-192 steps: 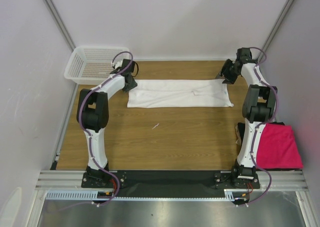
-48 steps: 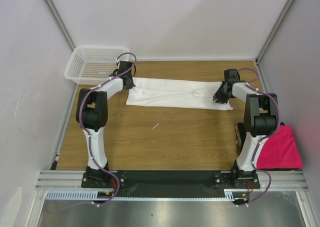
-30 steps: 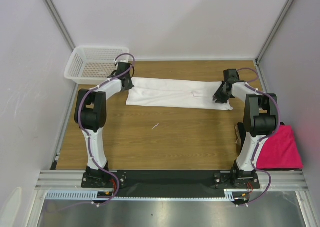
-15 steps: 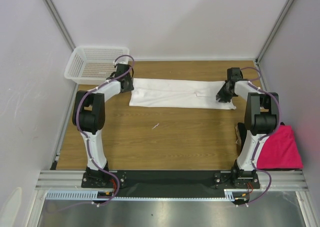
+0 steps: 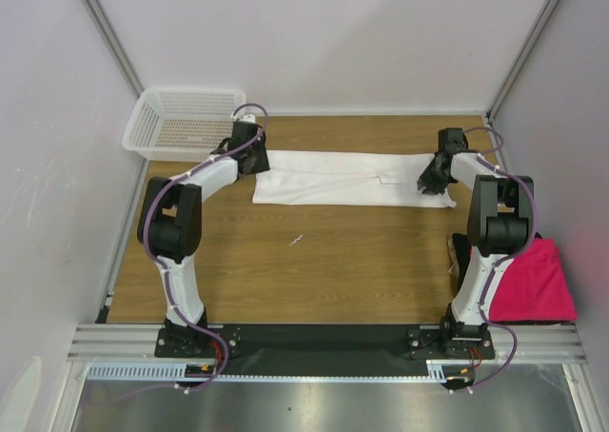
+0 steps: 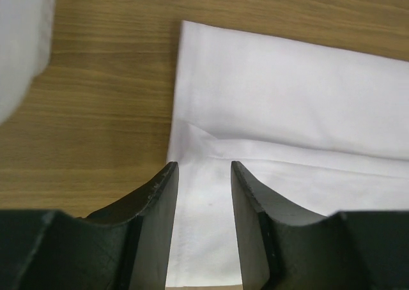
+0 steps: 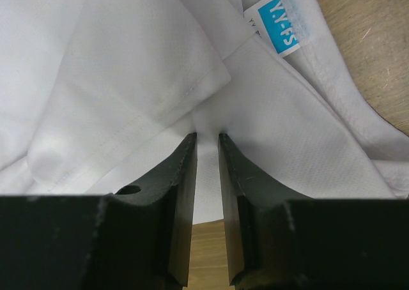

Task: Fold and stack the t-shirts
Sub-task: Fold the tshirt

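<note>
Right gripper (image 7: 208, 135): two dark fingers close together, narrow gap, tips still apart over white shirt (image 7: 115, 66). Cloth creases run toward the tips. Hemmed sleeve edge lies just left of tips. Blue-white tag (image 7: 281, 25) at upper right, near neckband. Wooden table (image 7: 377, 41) bare at right edge.

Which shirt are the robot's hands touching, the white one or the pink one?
The white t-shirt, spread across the table: the left gripper and right gripper are at its ends. The pink t-shirt lies untouched at the right.
</note>
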`<state>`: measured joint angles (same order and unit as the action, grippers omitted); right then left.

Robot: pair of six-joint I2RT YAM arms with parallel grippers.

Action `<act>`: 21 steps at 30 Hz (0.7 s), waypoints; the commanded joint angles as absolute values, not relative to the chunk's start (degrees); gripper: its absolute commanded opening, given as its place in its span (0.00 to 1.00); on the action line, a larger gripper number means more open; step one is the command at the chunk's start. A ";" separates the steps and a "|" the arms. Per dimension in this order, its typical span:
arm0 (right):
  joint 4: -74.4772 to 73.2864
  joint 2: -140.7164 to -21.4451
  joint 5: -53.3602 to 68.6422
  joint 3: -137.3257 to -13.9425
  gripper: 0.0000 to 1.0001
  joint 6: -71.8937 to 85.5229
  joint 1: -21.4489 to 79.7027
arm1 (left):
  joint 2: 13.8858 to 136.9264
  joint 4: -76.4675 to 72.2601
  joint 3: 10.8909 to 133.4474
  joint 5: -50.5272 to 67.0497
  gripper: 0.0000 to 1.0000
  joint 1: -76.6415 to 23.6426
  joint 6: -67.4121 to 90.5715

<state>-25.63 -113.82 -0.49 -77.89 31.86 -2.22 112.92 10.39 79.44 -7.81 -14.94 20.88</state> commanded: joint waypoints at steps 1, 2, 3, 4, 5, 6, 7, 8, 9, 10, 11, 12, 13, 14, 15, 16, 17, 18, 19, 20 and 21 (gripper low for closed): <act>-28.12 -116.28 -3.60 -78.13 0.26 30.41 -2.46 | 112.50 8.96 79.98 -6.24 0.44 -15.47 20.30; -28.12 -116.28 -3.60 -78.13 0.26 30.24 -2.46 | 113.46 9.40 80.33 -6.15 0.44 -15.47 20.04; -28.12 -116.28 -3.60 -78.31 0.26 30.23 -2.46 | 113.99 10.36 81.29 -6.67 0.44 -15.56 20.04; -28.30 -116.45 -3.52 -78.40 0.26 30.23 -2.46 | 114.52 11.07 81.91 -7.29 0.44 -15.56 20.04; -28.30 -116.37 -3.43 -78.40 0.26 30.15 -2.46 | 115.74 11.86 82.70 -7.82 0.43 -15.56 20.04; -28.39 -116.45 -3.43 -78.40 0.26 30.15 -2.46 | 116.19 12.65 84.10 -9.39 0.42 -15.56 20.21; -28.39 -116.37 -3.25 -78.49 0.26 30.23 -2.55 | 116.63 13.70 84.72 -9.93 0.41 -15.56 20.48; -28.30 -116.37 -3.25 -78.57 0.26 30.23 -2.55 | 117.24 14.23 85.16 -10.37 0.41 -15.56 20.74; -28.39 -116.28 -3.16 -78.66 0.26 30.15 -2.46 | 117.59 14.85 85.95 -10.89 0.41 -15.56 20.92; -28.48 -116.28 -3.08 -78.66 0.26 30.15 -2.46 | 117.86 15.03 86.22 -11.07 0.41 -15.56 21.00; -28.48 -116.37 -3.08 -78.75 0.26 30.15 -2.55 | 117.86 15.20 86.39 -10.99 0.41 -15.56 21.09; -28.48 -116.37 -3.16 -78.75 0.26 30.06 -2.55 | 118.21 15.21 86.40 -11.07 0.40 -15.56 21.18; -28.48 -116.37 -3.08 -78.75 0.26 30.06 -2.55 | 118.21 15.29 86.40 -11.07 0.39 -15.56 21.27; -28.48 -116.45 -3.16 -78.75 0.26 30.15 -2.55 | 118.30 15.29 86.48 -11.34 0.37 -15.64 21.27; -28.39 -116.37 -3.16 -78.75 0.25 30.15 -2.55 | 118.39 15.29 86.31 -11.51 0.30 -15.64 21.27; -28.39 -116.54 -3.16 -78.66 0.25 30.15 -2.55 | 118.39 15.29 86.31 -11.86 0.25 -15.64 21.36; -28.39 -116.63 -3.08 -78.66 0.25 30.23 -2.55 | 118.30 15.82 86.48 -13.00 0.21 -15.64 21.79; -28.48 -116.63 -2.99 -78.84 0.25 30.23 -2.55 | 118.39 16.08 86.48 -13.70 0.14 -15.64 22.06; -28.48 -116.63 -3.08 -78.84 0.25 30.23 -2.55 | 118.04 16.34 86.66 -14.41 0.12 -15.64 22.41; -28.39 -116.63 -3.08 -78.75 0.25 30.15 -2.55 | 117.95 16.52 86.57 -15.46 0.10 -15.64 22.59; -28.48 -116.63 -3.08 -78.75 0.25 30.23 -2.55 | 117.60 16.35 86.40 -15.82 0.07 -15.64 22.59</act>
<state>-26.09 -114.04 -0.54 -78.30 31.38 -2.22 118.19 15.92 84.03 -12.38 -15.73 21.58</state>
